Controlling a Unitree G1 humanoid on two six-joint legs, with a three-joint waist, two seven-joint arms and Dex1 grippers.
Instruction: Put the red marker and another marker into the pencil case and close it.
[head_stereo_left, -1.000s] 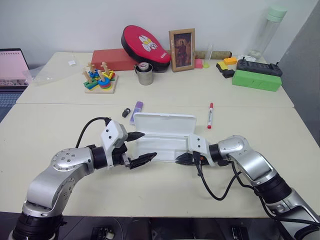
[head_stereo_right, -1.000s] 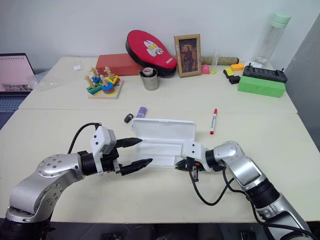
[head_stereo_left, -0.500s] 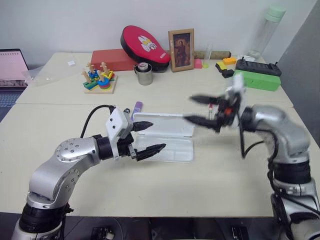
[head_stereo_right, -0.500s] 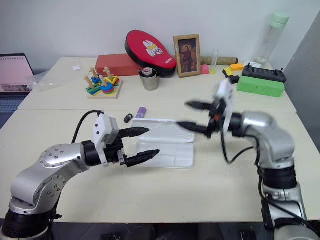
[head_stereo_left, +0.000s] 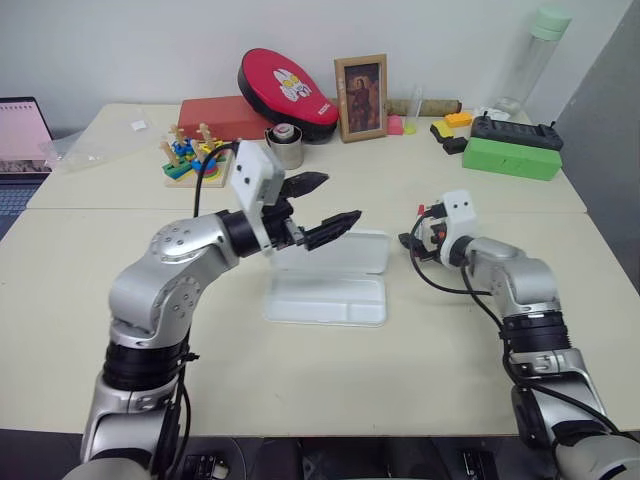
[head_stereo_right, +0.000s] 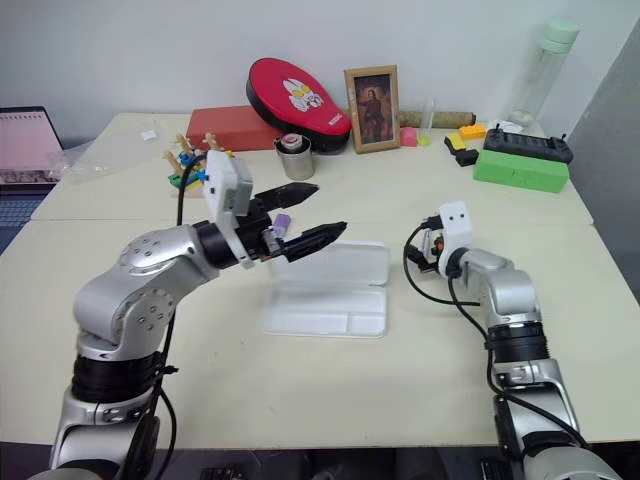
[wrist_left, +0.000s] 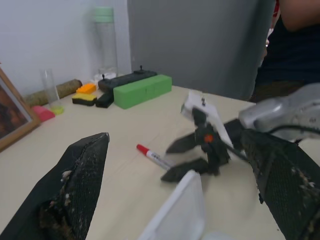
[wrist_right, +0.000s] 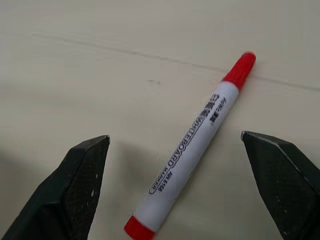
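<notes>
Your cream, matte table (head_stereo_left: 330, 380) is the largest surface. On it the pencil case (head_stereo_left: 327, 297), smooth white plastic with rounded corners, lies open, lid tilted up behind a shallow tray. Your left gripper (head_stereo_left: 322, 205) hangs above the lid, its 2 textured black fingers spread and empty. Your right gripper (wrist_left: 176, 159), jaws apart, sits over the red marker (wrist_right: 193, 145), a slim white barrel with red cap, right of the case. The lilac highlighter (head_stereo_right: 282, 222) lies behind the case.
</notes>
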